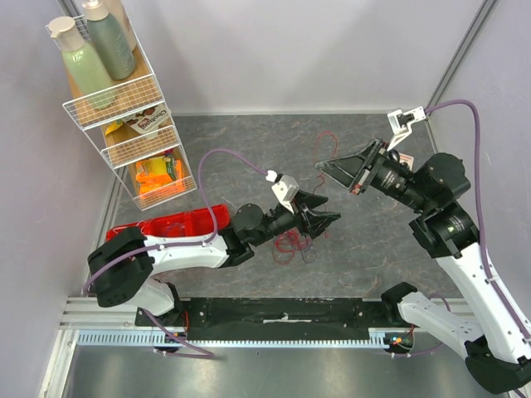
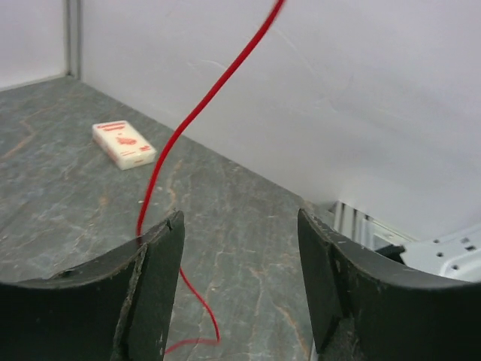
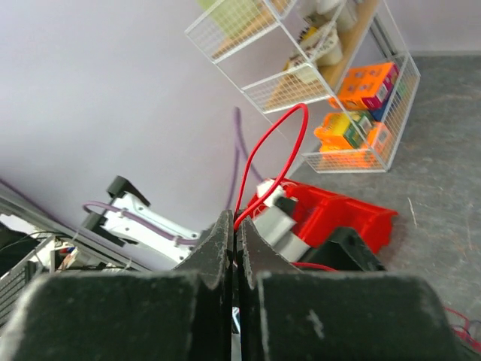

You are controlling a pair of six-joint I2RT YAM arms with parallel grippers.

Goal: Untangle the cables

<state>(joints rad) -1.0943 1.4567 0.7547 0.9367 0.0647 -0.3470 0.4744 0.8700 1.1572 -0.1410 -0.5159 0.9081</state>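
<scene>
Closest to my bases, the cables (image 1: pixel 290 241) lie in a knotted heap on the table (image 1: pixel 241 137), red loops crossed over darker strands, right under my left arm's wrist. That heap looks largely unsorted, so I judge the job to be at an early stage: one strand is being drawn out and the rest waits.

Just above the heap, my left gripper (image 1: pixel 322 219) has its fingers apart and clamps nothing. In its wrist view the red cable (image 2: pixel 180 128) comes down past the tip of one finger and curls on the table between the jaws, unpinched.

A little farther out, my right gripper (image 1: pixel 322 167) is raised, its fingers pressed together on that red cable. A loop of it stands up from the fingertips in the right wrist view. Whether the strand is free of the others along its whole length I cannot tell.

Beyond the right gripper the held red wire stands in a loose curl in the air. The dark strands have not been separated.
</scene>
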